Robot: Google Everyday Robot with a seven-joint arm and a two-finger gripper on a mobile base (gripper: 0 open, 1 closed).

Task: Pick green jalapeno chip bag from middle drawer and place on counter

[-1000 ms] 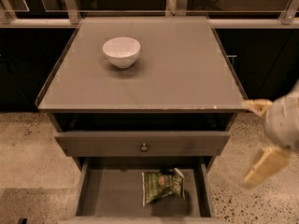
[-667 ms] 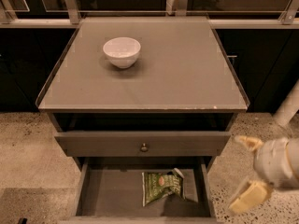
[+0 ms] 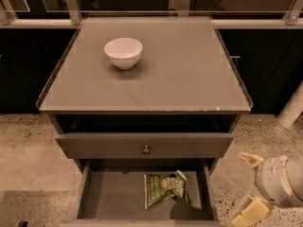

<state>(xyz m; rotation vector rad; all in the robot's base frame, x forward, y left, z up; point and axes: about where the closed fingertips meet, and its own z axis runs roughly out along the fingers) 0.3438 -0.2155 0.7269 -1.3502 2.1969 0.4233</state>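
Hovering low beside the middle drawer, end effector spread wide, empty, aimed toward it.

Matte counter; plastic tool lower right

The gripper is hanging low at the far right, pointing left. It is holding its two tan fingers wide apart, with the rounded white wrist housing sitting right behind.
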